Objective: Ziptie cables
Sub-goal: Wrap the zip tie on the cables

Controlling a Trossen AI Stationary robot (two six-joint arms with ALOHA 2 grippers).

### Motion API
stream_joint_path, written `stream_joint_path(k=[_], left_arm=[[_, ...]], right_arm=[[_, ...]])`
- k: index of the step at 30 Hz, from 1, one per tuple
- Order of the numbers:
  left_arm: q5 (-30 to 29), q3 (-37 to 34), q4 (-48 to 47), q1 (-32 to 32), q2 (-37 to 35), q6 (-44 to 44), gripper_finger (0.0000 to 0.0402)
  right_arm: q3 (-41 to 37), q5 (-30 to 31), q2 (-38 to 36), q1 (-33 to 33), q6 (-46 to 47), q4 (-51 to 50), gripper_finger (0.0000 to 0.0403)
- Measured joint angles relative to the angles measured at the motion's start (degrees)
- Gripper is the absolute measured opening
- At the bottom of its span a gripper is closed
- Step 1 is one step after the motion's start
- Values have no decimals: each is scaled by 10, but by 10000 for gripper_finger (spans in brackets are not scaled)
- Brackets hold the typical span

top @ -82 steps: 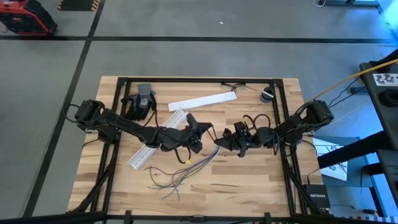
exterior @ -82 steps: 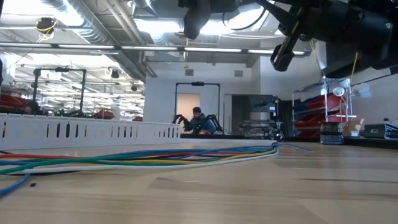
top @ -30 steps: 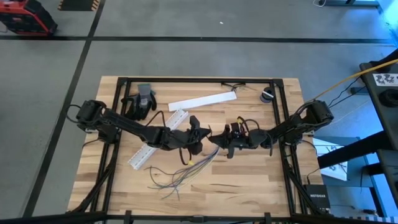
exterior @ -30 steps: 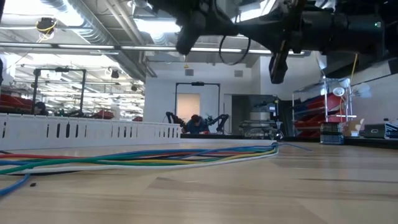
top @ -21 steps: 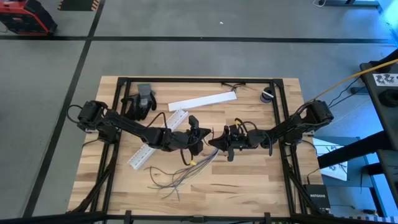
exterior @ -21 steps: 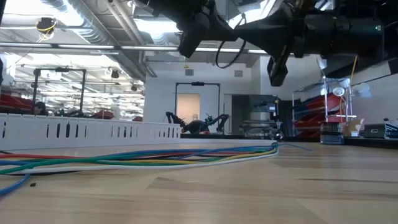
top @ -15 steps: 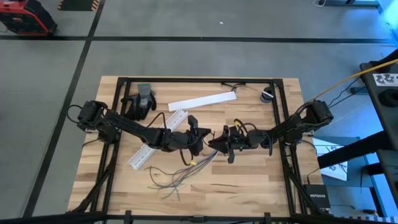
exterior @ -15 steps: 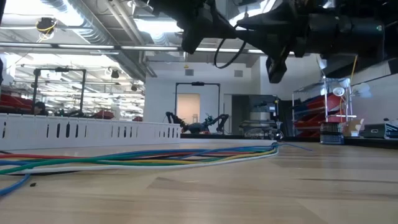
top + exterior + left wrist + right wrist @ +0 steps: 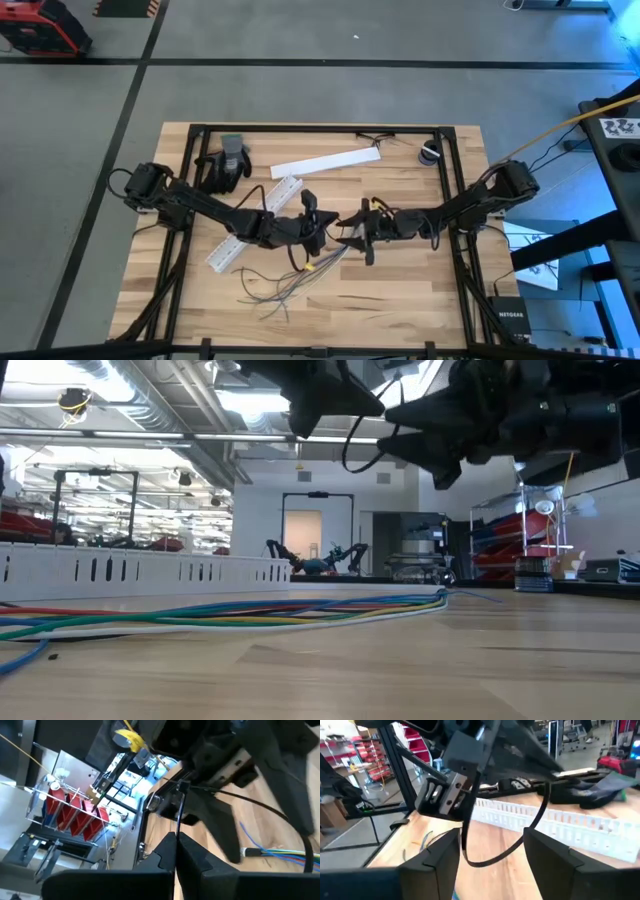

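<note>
The cables [image 9: 290, 278] are a bunch of thin coloured wires lying flat on the wooden table [image 9: 400, 290]; they also show in the low view [image 9: 250, 610]. Above their gathered end, my left gripper [image 9: 322, 226] is shut on a thin black zip tie [image 9: 485, 861], which bends into a loop in the air. My right gripper [image 9: 350, 232] faces it from the table's right, open. In the right wrist view its fingers [image 9: 435, 857] stand on either side of the loop without touching it. Both grippers hang well above the table [image 9: 310, 400], [image 9: 445, 450]. My left gripper pinches the zip tie [image 9: 178, 822] between its two shut fingers, near one end of the strip. The fingers come roughly level from the table's left. The strip stands out past the fingertips and curves away as a slack loop, clear of the table and the cables.
A white slotted channel [image 9: 225, 250] lies slantwise under the left arm. A flat white strip [image 9: 325, 162], a dark glove [image 9: 225, 165] and a small round roll [image 9: 430, 152] sit near the far edge. Black frame bars [image 9: 320, 129] border the table.
My right gripper has opened and shifted a little toward the table's left, closer to the left gripper and the zip tie's loop. The cables have stayed where they were on the table.
</note>
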Motion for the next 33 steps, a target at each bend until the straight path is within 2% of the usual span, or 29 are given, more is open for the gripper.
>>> stream_joint_path(k=[6, 14, 21, 23, 29, 33], left_arm=[[0, 0, -2, -3, 0, -13, 0], [0, 0, -3, -2, 0, -15, 0], [0, 0, -2, -2, 0, -19, 0], [0, 0, -2, -2, 0, -19, 0], [0, 0, -2, -2, -1, -19, 0], [0, 0, -2, -2, -1, -19, 0]], right_arm=[[6, -3, -68, 0, -24, -93, 216], [27, -45, -162, 0, -42, -251, 216], [64, -14, -255, -9, -106, -381, 216], [76, -39, -257, -24, -110, -383, 216], [103, -163, -227, -82, -107, -400, 214], [103, -224, -219, -100, -96, -389, 192]])
